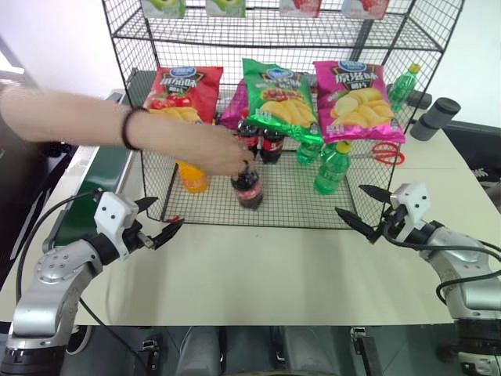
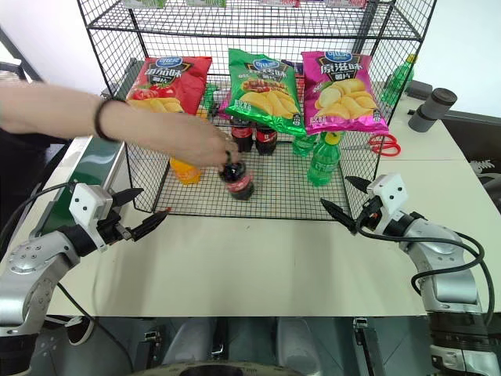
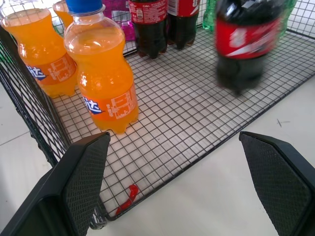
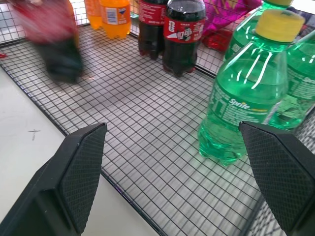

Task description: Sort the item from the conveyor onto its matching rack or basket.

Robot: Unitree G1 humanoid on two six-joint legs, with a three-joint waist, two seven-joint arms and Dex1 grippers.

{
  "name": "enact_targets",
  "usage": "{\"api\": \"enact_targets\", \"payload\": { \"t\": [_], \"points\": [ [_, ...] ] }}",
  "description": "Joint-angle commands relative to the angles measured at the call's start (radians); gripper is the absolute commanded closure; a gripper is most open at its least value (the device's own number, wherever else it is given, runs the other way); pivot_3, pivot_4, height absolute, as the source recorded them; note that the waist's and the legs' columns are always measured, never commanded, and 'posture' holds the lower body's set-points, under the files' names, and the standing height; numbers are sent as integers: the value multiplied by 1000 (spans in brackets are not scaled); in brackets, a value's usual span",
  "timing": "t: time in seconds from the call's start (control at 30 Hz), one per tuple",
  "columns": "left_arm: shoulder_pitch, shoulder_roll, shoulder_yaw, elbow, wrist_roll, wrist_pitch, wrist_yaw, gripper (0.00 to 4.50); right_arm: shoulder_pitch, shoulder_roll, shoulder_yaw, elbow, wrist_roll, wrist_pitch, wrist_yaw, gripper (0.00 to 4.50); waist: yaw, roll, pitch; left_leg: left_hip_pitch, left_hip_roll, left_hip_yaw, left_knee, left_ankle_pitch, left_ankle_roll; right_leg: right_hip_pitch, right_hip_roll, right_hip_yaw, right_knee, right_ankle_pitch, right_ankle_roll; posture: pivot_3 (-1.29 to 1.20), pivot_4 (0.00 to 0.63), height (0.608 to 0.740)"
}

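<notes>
While a person's hand (image 1: 223, 153) grips the cola bottle (image 1: 249, 186) by its cap on the rack's (image 1: 297, 205) bottom mesh shelf, the chief risk I see is reaching in and striking that hand or knocking the bottle from it. My left end effector (image 1: 163, 222) and right end effector (image 1: 362, 210) both hover with fingers spread and empty over the desk (image 1: 258, 274), just outside the rack's front edge. Orange soda bottles (image 3: 101, 73), two more colas (image 4: 170, 32) and green Sprite bottles (image 4: 241, 93) crowd the shelf; the conveyor (image 1: 98, 184) lies off to my left.
</notes>
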Motion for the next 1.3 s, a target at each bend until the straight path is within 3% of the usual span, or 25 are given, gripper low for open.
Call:
{"api": "enact_targets", "payload": {
  "t": [0.03,0.47,0.87,1.03,1.3],
  "points": [
    [8,-2,22,-30,-21,-6,-5,0,-16,11,-1,-11,2,-27,2,39,0,0,0,0,0,0,0,0,0,0,0,0,0,0,0,0,150,740],
    [107,-26,129,-94,-106,6,17,0,-53,34,44,-2,-4,-27,19,39,0,0,0,0,0,0,0,0,0,0,-1,0,0,0,0,0,150,740],
    [63,-104,292,-38,-182,-13,159,0,-100,99,124,-65,-2,31,-22,39,-1,0,0,0,0,0,0,0,0,0,0,0,0,0,0,0,150,740],
    [6,-144,365,62,-128,-69,292,0,-113,145,156,-110,-3,64,-64,39,0,-1,-1,0,0,0,1,0,0,0,-1,0,1,0,0,0,150,740],
    [-60,-195,331,156,-2,-129,459,0,-155,204,208,-151,-24,103,-135,39,0,-2,-1,0,0,0,1,0,0,0,-1,-1,1,0,0,0,150,740]
  ]
}}
